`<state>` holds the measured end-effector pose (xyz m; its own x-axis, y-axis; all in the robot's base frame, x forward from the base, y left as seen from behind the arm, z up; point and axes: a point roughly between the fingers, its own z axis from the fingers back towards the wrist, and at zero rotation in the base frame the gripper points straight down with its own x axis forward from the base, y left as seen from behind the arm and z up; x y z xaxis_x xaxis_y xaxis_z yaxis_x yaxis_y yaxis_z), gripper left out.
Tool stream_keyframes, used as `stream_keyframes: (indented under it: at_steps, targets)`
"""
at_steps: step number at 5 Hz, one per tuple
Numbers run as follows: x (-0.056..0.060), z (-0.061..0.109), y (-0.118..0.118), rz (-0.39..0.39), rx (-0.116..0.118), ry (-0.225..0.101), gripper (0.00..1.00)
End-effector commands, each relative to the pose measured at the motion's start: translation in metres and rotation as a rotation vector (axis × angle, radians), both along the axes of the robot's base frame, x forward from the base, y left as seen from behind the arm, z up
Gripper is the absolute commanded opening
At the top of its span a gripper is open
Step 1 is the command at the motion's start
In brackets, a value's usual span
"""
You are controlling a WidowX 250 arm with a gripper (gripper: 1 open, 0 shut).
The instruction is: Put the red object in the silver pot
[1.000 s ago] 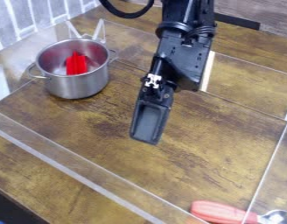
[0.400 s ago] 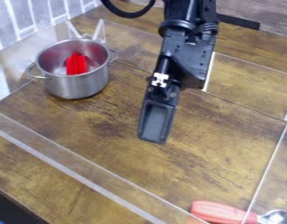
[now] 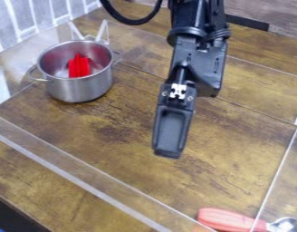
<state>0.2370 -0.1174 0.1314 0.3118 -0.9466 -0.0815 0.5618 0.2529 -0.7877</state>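
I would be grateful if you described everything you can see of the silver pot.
The silver pot is small, round and shiny, and looks like steel, with straight sides and a rolled rim. A loop handle shows at its left side. It is upright and uncovered, on the brown wooden surface near the upper left of the view. The red object is inside, against or near the inner wall. The gripper is away from it.

camera: above the wooden table (image 3: pixel 97 149) | faces steeply down | mid-range, pot (image 3: pixel 76 74) to utensil (image 3: pixel 235 220) framed
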Motion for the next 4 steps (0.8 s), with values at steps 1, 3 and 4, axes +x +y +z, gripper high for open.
stream_keyframes:
  at_steps: [1,3,4]
  targets:
    - [-0.002,0.019,0.011,-0.003,-0.034,-0.101,1.0]
    - [0.006,0.022,-0.018,0.102,-0.052,-0.102,1.0]
    - [0.003,0.017,-0.017,0.11,-0.056,-0.091,0.0]
